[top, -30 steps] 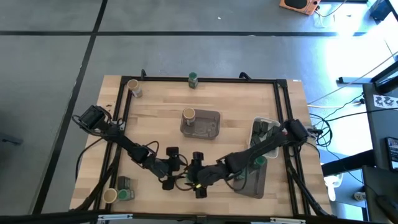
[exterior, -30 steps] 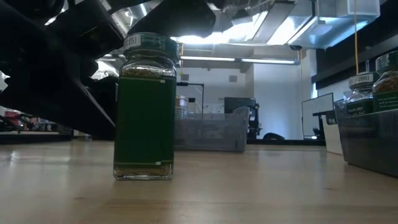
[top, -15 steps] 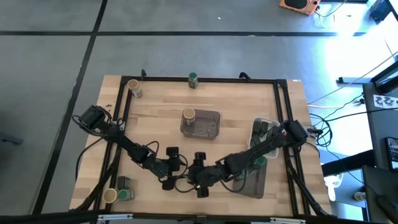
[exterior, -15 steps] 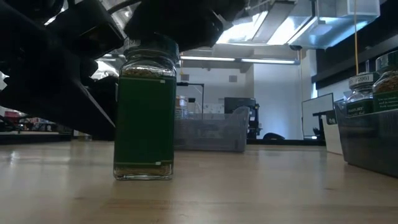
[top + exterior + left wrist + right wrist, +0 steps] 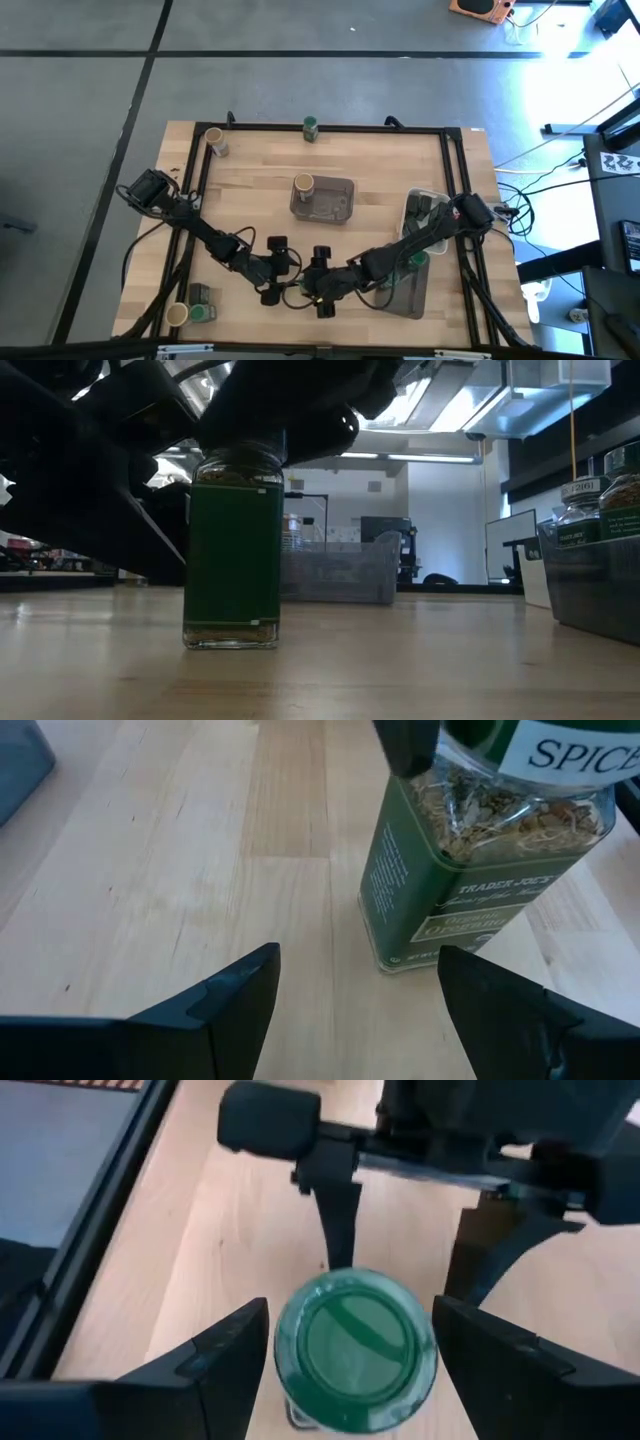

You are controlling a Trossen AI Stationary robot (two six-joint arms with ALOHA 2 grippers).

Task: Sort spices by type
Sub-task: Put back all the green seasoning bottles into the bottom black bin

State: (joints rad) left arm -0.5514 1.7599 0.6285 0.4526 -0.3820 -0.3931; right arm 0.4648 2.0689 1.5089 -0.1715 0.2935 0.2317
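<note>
1. Two arms meet near table's front edge, seen from above; left gripper (image 5: 272, 268) and right gripper (image 5: 318, 283) both spread, nothing held.
2. Low: green jar (image 5: 233, 550) upright on wood.
3. Left wrist: jar just ahead.
4. Right wrist: fingers (image 5: 218, 1350) flank green lid (image 5: 355, 1348), not touching. Glass probably slippery, breakable; grip below lid.

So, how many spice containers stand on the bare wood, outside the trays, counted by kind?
Tan-lidded jars: 2
Green-lidded jars: 3
Small rectangular tin, as far as the high view shows: 1
Total: 6
</note>
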